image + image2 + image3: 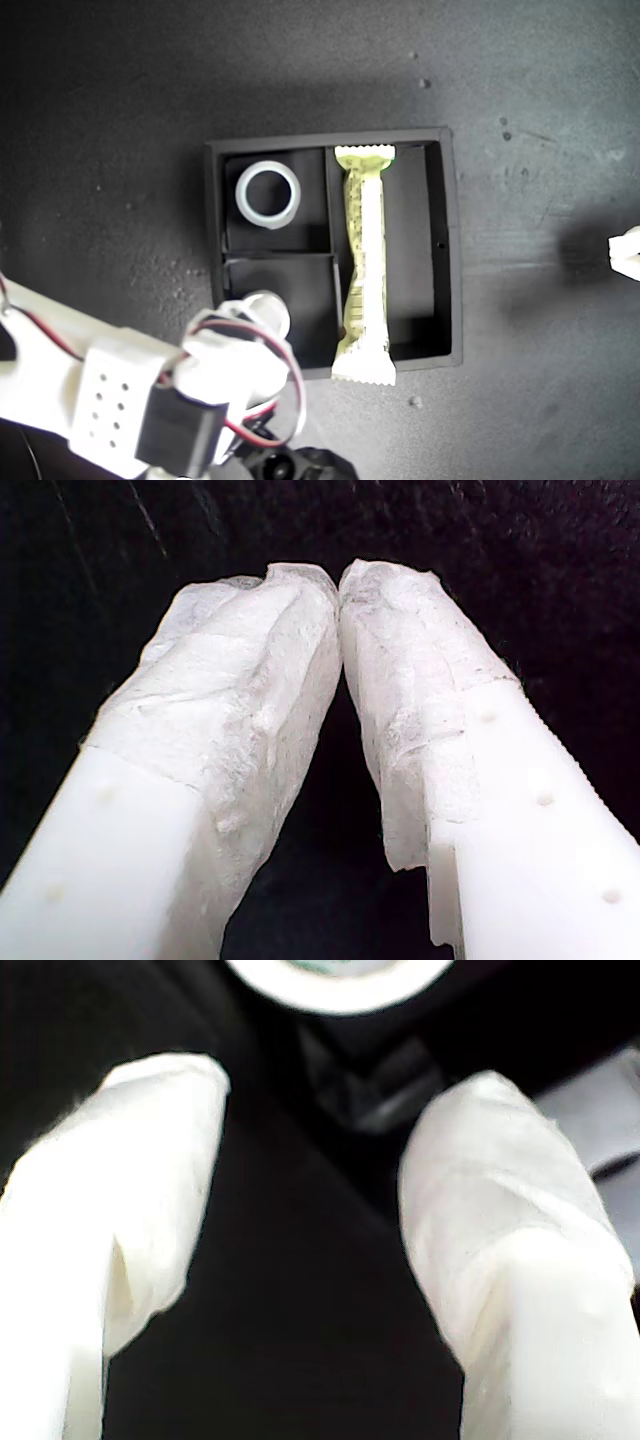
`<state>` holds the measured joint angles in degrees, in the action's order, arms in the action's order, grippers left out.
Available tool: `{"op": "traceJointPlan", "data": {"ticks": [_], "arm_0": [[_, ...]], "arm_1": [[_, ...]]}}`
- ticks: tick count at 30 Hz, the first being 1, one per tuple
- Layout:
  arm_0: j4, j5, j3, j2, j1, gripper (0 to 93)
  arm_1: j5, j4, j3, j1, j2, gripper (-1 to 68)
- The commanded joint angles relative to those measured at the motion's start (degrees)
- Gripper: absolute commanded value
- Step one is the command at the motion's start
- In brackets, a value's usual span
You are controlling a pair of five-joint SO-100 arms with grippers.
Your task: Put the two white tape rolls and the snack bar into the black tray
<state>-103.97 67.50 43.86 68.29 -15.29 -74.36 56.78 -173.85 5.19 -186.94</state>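
Observation:
The black tray [446, 240] lies in the middle of the exterior view. One white tape roll [267, 193] lies flat in its far small compartment and also shows as a white tape roll [335, 982] beyond my second gripper. The snack bar [364, 262] lies along the long compartment, its near crimped end resting over the tray wall. My second gripper [325, 1085] is open over the near small compartment's black floor, with nothing between its fingers [150, 1160]. A rounded white shape [266, 308] shows at that arm's tip; I cannot tell whether it is a roll. My first gripper [338, 575] is shut, empty, over dark surface.
The second arm [110, 400], with red and black wires, comes in from the exterior view's lower left and covers part of the near small compartment. A white arm part [626, 256] pokes in at the exterior view's right edge. Dark matte table surface [120, 120] surrounds the tray.

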Motion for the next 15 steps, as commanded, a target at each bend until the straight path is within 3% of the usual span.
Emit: {"op": "traceJointPlan", "data": {"ticks": [1, 5, 11, 15], "arm_0": [[-1.0, -0.1, 16.2, 22.3, 3.9, 12.0], [3.1, -0.1, 39.9, 43.9, 8.8, 4.1], [17.4, 1.8, 77.4, 75.7, 12.0, 0.0], [27.3, 3.3, 97.3, 88.6, 12.7, 0.0]], "arm_1": [[1.0, -1.7, -5.1, -0.2, -5.0, -0.4], [2.7, 2.3, -5.1, -1.8, -5.0, -0.3], [-6.4, 20.0, -5.2, -3.5, -4.7, 0.0], [-3.2, 20.0, -5.2, -0.7, -5.0, 0.2]]}}
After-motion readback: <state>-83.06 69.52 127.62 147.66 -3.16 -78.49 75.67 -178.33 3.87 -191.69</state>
